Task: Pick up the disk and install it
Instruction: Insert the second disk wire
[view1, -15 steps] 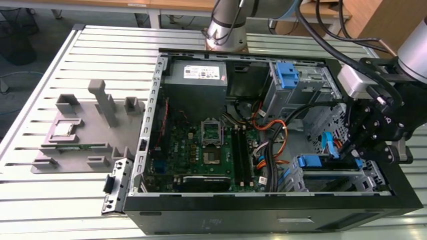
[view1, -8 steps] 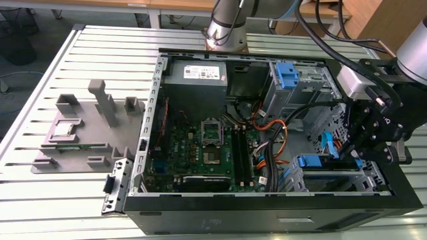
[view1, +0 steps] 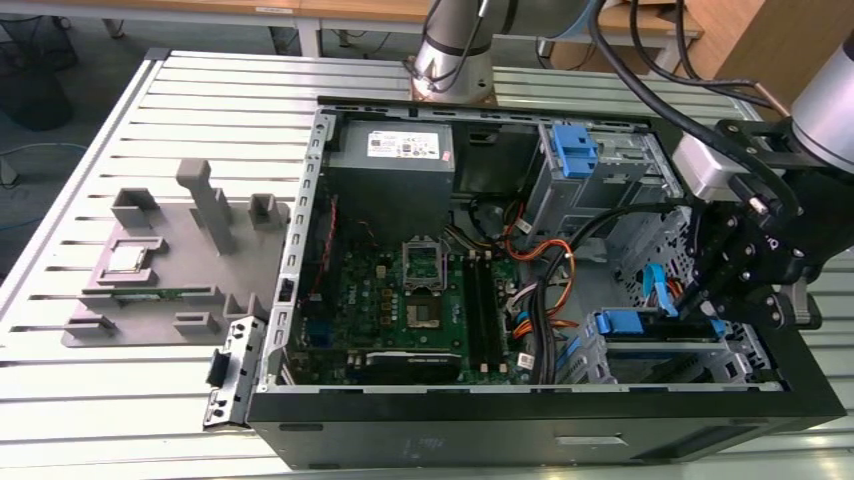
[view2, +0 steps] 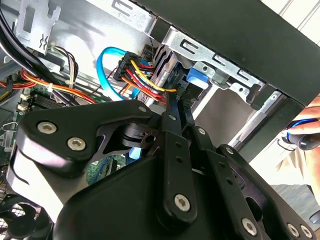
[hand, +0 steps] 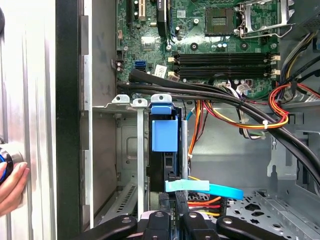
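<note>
The disk (hand: 164, 135) stands on edge in the lower drive cage (hand: 127, 150) of the open computer case. Its blue handle end (view1: 621, 322) faces the motherboard. In the second wrist view the blue handle (view2: 197, 77) shows just past my fingers. My black gripper (view1: 714, 305) reaches into the cage from the exterior view's right. The gripper (hand: 176, 217) is shut on the disk's rear edge, its fingers (view2: 170, 117) pressed close together. A light blue data cable (hand: 215, 189) crosses just in front of the fingers. A plug with red, yellow and black wires (view2: 137, 75) sits beside the disk.
Thick black cable bundles (hand: 210, 95) and orange wires run between the cage and the motherboard. The motherboard (view1: 400, 290), a grey power-supply box (view1: 387, 150) and an upper bay with a lone blue bracket (view1: 571, 150) fill the case. A grey fixture (view1: 174, 260) lies on the slatted table. A person's hand (hand: 10, 182) rests outside the case wall.
</note>
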